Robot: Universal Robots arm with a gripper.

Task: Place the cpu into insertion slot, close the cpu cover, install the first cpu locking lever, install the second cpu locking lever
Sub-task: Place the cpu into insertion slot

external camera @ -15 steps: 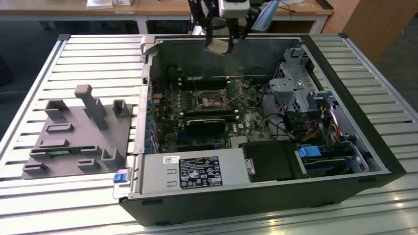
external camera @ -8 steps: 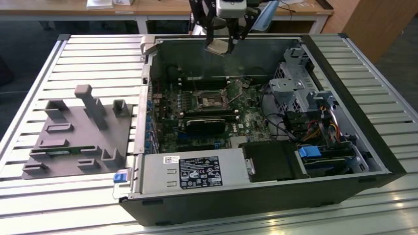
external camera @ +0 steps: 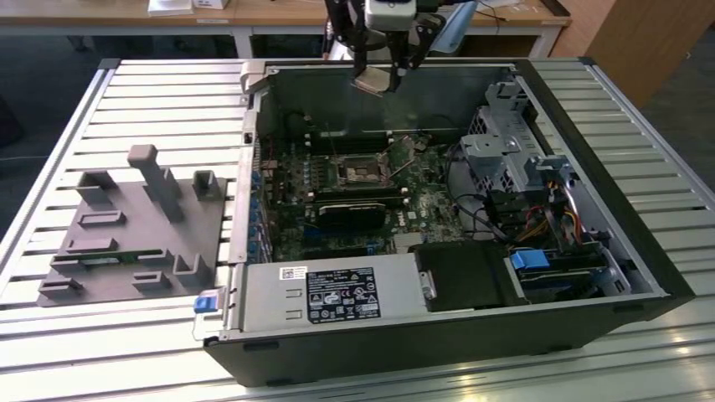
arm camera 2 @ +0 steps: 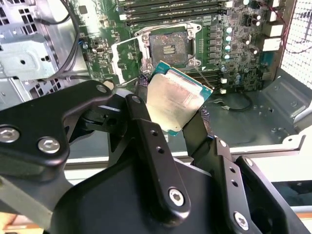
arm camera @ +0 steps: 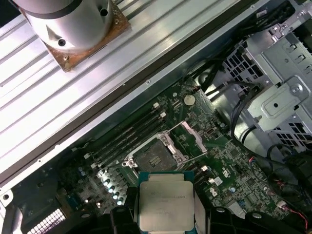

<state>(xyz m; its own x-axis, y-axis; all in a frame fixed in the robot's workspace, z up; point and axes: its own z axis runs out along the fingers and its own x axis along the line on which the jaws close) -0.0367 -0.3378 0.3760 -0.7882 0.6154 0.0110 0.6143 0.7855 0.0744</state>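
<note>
My gripper [external camera: 383,74] hangs above the far wall of the open computer case, shut on the cpu [external camera: 372,83], a flat silvery-tan square chip. In the second wrist view the cpu [arm camera 2: 176,97] [arm camera: 165,204] sits tilted between the two black fingers [arm camera 2: 141,90], held by its edges. The insertion slot [external camera: 360,172] [arm camera 2: 168,48] [arm camera: 153,157] lies well below it on the green board, a dark square with a silvery metal rim and nothing in it. The cpu cover [arm camera: 189,137] [arm camera 2: 127,58] stands swung up and open beside the slot.
A grey fixture [external camera: 134,226] with upright posts lies on the slatted table at the exterior view's left. Inside the case are a black heatsink block [external camera: 347,213], a power supply box [external camera: 335,293], a metal drive cage [external camera: 514,159] and loose cables [external camera: 491,222].
</note>
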